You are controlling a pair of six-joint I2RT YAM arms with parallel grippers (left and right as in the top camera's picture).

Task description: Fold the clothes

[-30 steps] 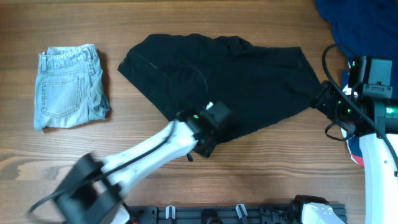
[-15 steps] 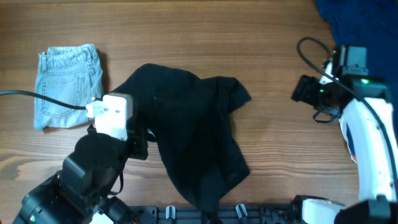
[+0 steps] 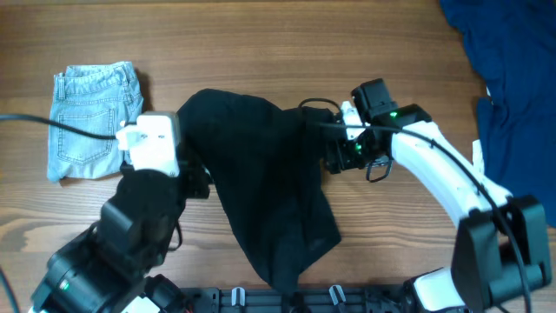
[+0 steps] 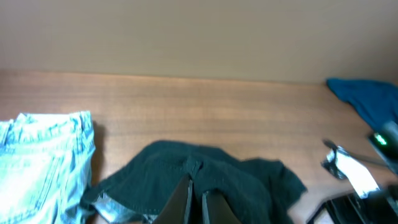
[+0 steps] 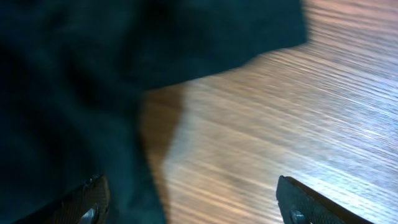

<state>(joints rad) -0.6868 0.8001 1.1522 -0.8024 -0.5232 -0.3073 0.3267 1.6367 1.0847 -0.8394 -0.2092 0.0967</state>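
No text, label, brand, number or sign can be read on anything in the overhead or either wrist view.

Probably a robotics lab bench rather than a home: wood-grain table [image 3: 261, 35] against a plain tan wall [image 4: 199, 31], with a black mounting rail [image 3: 365, 296] along the near edge and loose cable [image 3: 52, 124] trailing across. Spread out on top: folded jeans [image 3: 91, 117], black garment [image 3: 261, 174], blue cloth [image 3: 521, 87].
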